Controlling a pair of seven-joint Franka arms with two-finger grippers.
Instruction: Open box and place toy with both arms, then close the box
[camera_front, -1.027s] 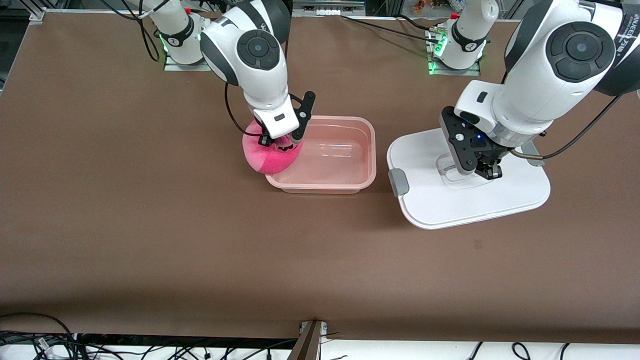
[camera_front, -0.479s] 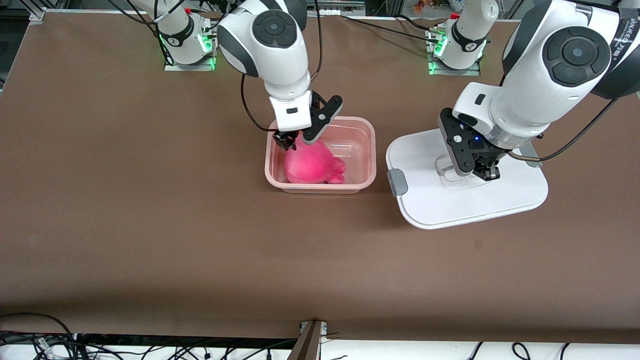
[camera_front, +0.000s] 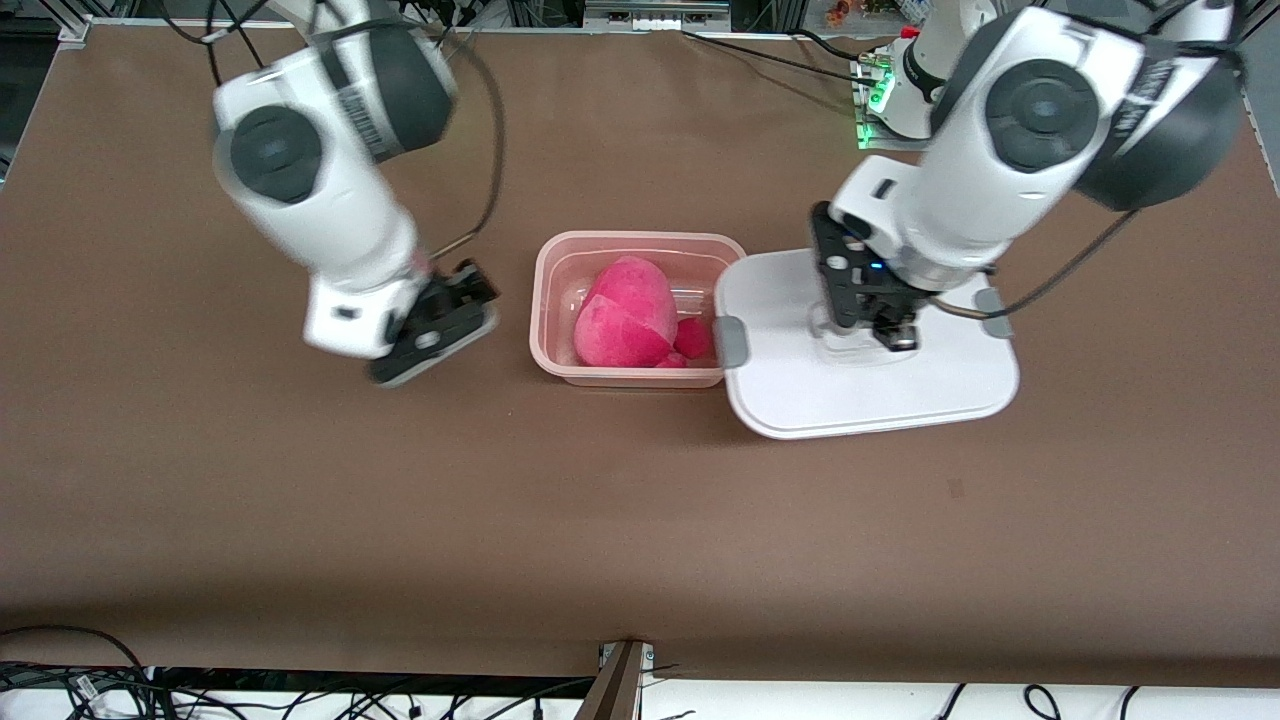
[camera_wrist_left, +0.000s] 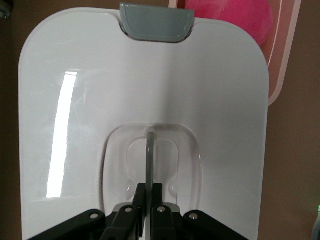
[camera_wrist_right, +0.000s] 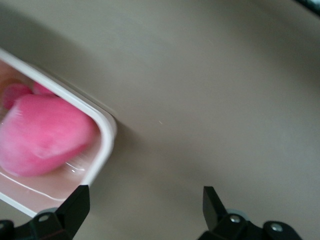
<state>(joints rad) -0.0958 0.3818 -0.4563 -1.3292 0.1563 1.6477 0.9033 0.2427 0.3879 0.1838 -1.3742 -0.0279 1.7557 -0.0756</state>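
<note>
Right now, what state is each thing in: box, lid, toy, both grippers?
box: open, upright on the table.
lid: off, carried by its handle, its edge overlapping the box rim.
toy: in the box, released.
left gripper: shut on the lid's clear handle.
right gripper: open, empty, over the table beside the box toward the right arm's end.

a wide brown table covering (camera_front: 300, 520) is filling nearly the whole front view, lying flat and matte under even overhead light. a small dark mark (camera_front: 955, 488) is showing on it toward the left arm's end. along the table's edge nearest the front camera, a pale strip of floor (camera_front: 800, 700) is showing, with black cables (camera_front: 80, 680) trailing across it and a slanted metal bracket (camera_front: 612, 680) meeting the edge near its middle. aluminium framing (camera_front: 640, 14) is running along the top edge.
</note>
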